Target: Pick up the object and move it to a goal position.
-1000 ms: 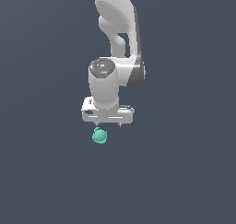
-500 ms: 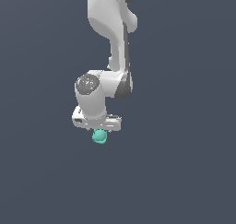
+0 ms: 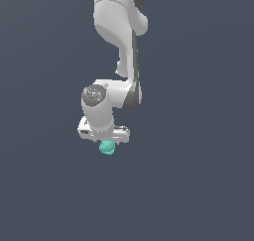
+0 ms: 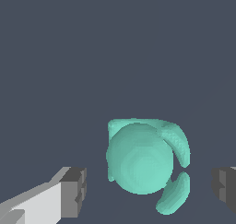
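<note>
The arm is coming down and swinging toward the exterior view's left: a second ago the hand [image 3: 105,136] was hanging with a sliver of gap above the object [image 3: 107,148], and now its underside is sitting right on top of the teal lump, hiding the upper part of it. The object itself is not shifting; it is lying at the same spot on the plain dark worktop [image 3: 198,185], which shows no edge or marking. In the wrist view the hand is spread: one dark pad [image 4: 74,191] is standing off to one side of the object and the other [image 4: 224,189] off to the opposite side, both clear of it with dark ground showing in each gap, the two gaps being about equal. The object, a rounded body with a ring-like rim [image 4: 177,144] curling round one side, is lying between the fingers about midway. So the descent is looking close to done and the grasp is not yet made; closing is likely the next call, and the centred lie should be letting the pads meet the lump nearly together.
</note>
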You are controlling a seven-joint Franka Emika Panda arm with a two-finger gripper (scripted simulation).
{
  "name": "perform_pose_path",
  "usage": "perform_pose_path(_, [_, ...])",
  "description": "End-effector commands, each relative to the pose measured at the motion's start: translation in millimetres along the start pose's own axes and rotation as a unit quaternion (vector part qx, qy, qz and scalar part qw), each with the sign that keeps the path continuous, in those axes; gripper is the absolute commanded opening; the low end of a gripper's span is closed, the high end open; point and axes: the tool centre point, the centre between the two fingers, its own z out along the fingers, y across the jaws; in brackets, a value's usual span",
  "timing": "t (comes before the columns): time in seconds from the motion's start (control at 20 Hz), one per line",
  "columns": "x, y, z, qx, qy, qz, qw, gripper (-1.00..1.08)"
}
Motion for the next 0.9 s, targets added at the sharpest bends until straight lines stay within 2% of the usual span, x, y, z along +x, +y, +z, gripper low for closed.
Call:
perform_pose_path(0.0, [-1,0,13,0.0,-0.001,0.0,1.0,1.0])
perform_pose_path(0.2, [-1,1,33,0.0,-0.001,0.0,1.0,1.0])
perform_pose_path(0.45, [0,1,38,0.0,-0.001,0.0,1.0,1.0])
perform_pose_path(0.5, [0,1,38,0.0,-0.001,0.0,1.0,-1.0])
perform_pose_path(0.85, [0,1,38,0.0,-0.001,0.0,1.0,-1.0])
